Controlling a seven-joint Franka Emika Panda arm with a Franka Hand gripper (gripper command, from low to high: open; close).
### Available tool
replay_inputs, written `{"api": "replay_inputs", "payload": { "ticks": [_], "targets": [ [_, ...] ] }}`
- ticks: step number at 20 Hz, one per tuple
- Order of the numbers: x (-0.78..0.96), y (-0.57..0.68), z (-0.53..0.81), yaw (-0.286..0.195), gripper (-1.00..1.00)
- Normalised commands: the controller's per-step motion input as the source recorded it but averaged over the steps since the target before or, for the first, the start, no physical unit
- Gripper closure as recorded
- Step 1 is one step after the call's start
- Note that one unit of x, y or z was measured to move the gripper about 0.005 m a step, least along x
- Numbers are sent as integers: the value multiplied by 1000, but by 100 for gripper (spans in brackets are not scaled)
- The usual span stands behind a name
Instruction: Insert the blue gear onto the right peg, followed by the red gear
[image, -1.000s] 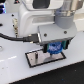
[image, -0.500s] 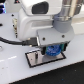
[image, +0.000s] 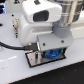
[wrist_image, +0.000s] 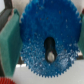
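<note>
The white arm (image: 47, 20) stoops low over the black-rimmed grey plate (image: 35, 60) on the white table (image: 15, 72), its gripper (image: 50, 51) down at the blue gear (image: 53, 54), apparently holding it, though the fingers are blurred.

The exterior view looks down at a slant from above and off the arm, near enough that the white arm fills the upper half of the picture and the grey plate (image: 45, 56) on the white tabletop (image: 20, 72) sits low in the middle. The wrist view looks straight down along the claw from very near, so that the blue gear (wrist_image: 50, 42) fills nearly the whole picture, a dark pin (wrist_image: 50, 50) showing through its central hole. Both views share the blue gear (image: 52, 53), small and half hidden under the arm in the exterior view.
</note>
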Motion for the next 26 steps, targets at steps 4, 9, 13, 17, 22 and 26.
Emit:
{"api": "replay_inputs", "payload": {
  "ticks": [4, 9, 13, 17, 22, 26],
  "targets": [
    [72, 50, -13, 0, -100],
    [-12, 147, 288, 0, -100],
    [-127, 151, 511, 0, -100],
    [-245, 201, 431, 0, -100],
    [-462, 316, 240, 0, -100],
    [-500, 408, 43, 0, -100]
  ]
}}
